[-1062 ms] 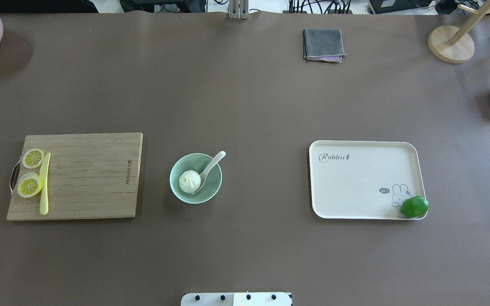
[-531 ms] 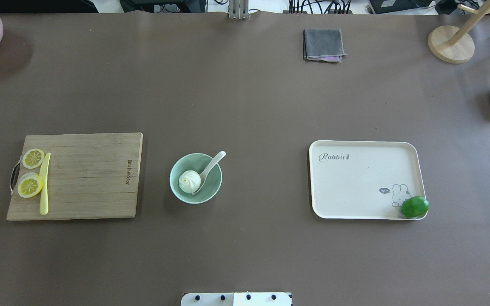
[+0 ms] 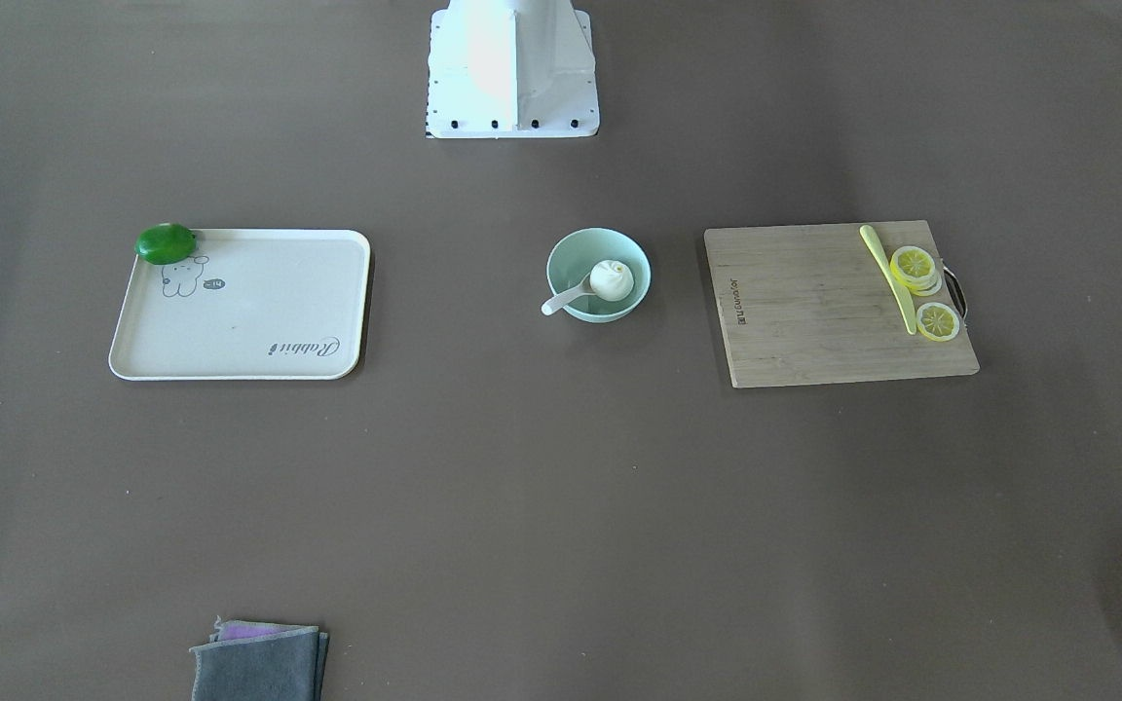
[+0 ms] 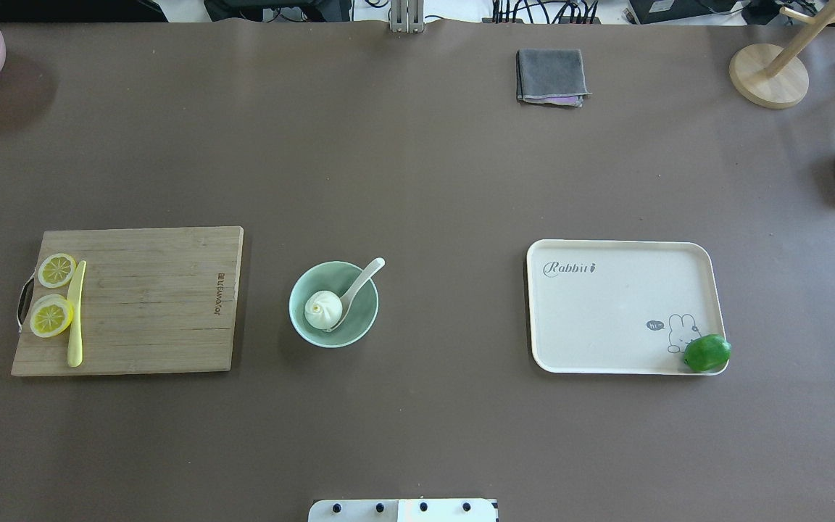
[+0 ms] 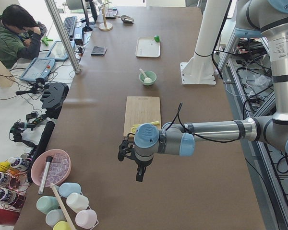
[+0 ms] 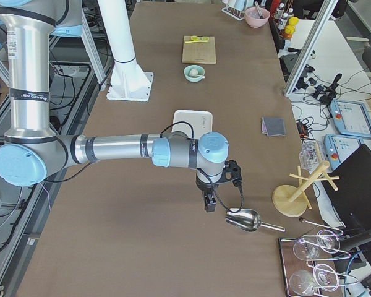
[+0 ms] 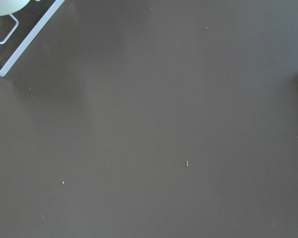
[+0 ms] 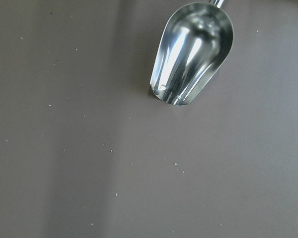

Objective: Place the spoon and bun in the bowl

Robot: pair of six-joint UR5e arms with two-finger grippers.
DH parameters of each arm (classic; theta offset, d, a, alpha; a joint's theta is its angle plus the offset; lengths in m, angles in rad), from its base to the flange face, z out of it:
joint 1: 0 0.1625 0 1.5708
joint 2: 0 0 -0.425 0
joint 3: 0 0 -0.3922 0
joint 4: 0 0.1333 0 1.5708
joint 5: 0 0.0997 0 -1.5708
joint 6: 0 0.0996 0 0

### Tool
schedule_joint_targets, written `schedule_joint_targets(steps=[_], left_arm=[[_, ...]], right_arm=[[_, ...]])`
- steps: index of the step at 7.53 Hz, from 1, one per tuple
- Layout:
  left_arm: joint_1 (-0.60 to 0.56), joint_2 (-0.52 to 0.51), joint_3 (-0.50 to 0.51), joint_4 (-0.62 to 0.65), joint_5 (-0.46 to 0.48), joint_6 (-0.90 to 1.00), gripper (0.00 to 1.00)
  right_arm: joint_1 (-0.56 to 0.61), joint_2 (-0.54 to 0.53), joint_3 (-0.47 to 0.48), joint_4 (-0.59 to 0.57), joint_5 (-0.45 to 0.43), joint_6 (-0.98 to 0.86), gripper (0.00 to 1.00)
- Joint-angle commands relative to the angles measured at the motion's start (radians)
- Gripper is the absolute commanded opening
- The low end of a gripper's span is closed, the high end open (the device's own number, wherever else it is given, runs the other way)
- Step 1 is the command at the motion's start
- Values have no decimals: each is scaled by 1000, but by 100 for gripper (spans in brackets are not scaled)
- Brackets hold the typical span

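Note:
The mint-green bowl [image 4: 361, 326] stands on the brown table, left of the middle. The white pleated bun [image 4: 323, 309] lies inside it. The white spoon [image 4: 363, 278] has its scoop in the bowl beside the bun, and its handle leans over the far right rim. They also show in the front-facing view: bowl [image 3: 621, 248], bun [image 3: 612, 279], spoon [image 3: 566, 297]. My left gripper [image 5: 139, 173] hangs over bare table far to the left of the bowl. My right gripper [image 6: 208, 203] hangs far to the right, near a metal scoop. I cannot tell whether either is open or shut.
A wooden cutting board [image 4: 149, 304] with lemon slices [image 4: 51, 316] and a yellow knife [image 4: 75, 315] lies left of the bowl. A cream tray [image 4: 606, 312] with a green fruit [image 4: 707, 353] lies to the right. A grey cloth [image 4: 550, 75], a wooden stand [image 4: 769, 72] and a metal scoop [image 8: 191, 52] lie further off.

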Motion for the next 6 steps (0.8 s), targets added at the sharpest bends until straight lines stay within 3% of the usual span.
schedule_joint_targets(steps=[1, 4, 6], left_arm=[[-5, 6, -38, -3, -3, 3, 98], [-5, 6, -84, 8, -4, 1, 98], [0, -13, -148, 177, -1, -5, 98]], right_arm=[[-12, -11, -4, -2, 3, -2, 100], [-27, -19, -4, -1, 3, 0, 100], [-28, -19, -4, -1, 3, 0, 100]])
